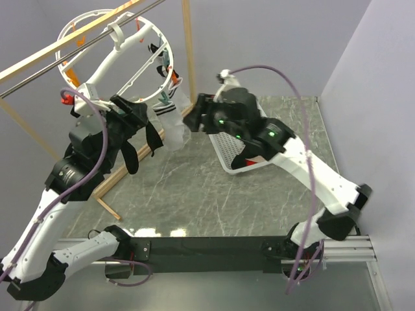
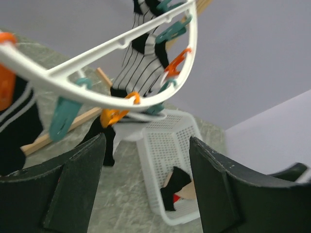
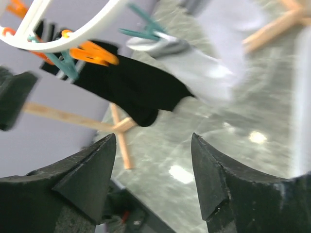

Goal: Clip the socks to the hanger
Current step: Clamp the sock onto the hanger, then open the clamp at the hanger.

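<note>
Black socks [image 3: 129, 87] hang clipped to the white hanger [image 2: 121, 44] across the upper frame, while your left gripper [image 2: 146, 184] and right gripper [image 3: 153, 184] stand released, empty.

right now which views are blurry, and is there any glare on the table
Right wrist: motion blur smears the white sock, and bright glare spots sit on the table. Left wrist: the hanger close to the lens is soft, while the basket is sharper. Top external: sharp overall, with pale reflections on the table near the arms' bases.
</note>
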